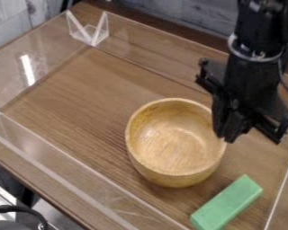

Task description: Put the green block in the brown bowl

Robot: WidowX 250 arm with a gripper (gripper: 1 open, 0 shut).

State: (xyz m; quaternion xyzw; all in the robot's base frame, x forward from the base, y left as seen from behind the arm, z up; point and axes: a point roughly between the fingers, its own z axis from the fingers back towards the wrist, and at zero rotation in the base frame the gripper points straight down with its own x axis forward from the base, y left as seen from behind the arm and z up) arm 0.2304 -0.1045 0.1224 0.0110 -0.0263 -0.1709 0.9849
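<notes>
Fingers (221, 133) above, 1 block (227, 204) slanting diagonally

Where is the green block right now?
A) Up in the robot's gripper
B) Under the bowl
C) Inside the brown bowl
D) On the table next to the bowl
D: the green block lies flat on the table, beside the brown bowl and not in it.
</notes>
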